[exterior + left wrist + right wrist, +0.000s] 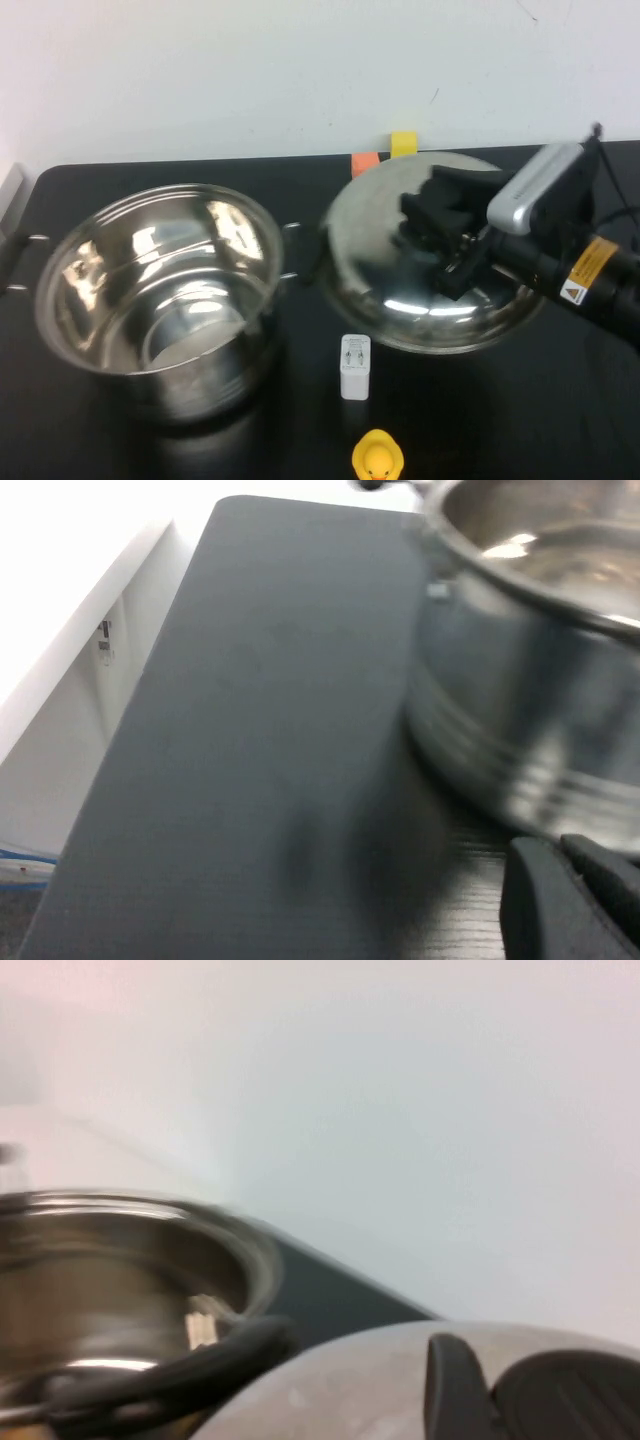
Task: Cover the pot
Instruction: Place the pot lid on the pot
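Note:
The pot is a large, deep steel stockpot with black side handles, standing open on the left of the black table. It also shows in the left wrist view and the right wrist view. The domed steel lid sits to the pot's right, its edge near the pot's right handle. My right gripper is over the lid's centre, shut on the black knob, which is hidden in the high view. My left gripper is shut and empty, above the table beside the pot's outer wall, outside the high view.
A white charger plug and a yellow rubber duck lie in front, between the pot and the lid. Orange and yellow blocks stand at the table's back edge behind the lid. The table's left edge runs near the left gripper.

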`<act>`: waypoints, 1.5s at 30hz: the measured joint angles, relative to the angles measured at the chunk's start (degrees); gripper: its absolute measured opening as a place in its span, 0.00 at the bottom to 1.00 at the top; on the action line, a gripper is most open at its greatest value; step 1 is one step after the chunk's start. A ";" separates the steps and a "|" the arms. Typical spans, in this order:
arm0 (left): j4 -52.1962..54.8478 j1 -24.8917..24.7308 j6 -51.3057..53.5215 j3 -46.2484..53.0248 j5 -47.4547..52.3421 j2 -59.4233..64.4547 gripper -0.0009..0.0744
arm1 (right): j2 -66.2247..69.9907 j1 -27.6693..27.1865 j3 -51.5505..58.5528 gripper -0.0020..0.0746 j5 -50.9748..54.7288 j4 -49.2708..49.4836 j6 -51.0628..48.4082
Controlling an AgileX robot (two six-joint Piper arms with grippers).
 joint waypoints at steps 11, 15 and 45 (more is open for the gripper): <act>0.00 0.00 0.00 0.00 0.00 0.00 0.01 | -3.38 0.34 -13.92 0.47 6.70 -29.61 28.75; 0.00 0.00 0.00 0.00 0.00 0.00 0.01 | -3.37 0.48 -14.62 0.47 9.80 -30.16 29.89; 0.00 0.00 0.00 0.00 0.00 0.00 0.01 | 20.56 26.15 -53.46 0.47 24.58 -23.31 29.38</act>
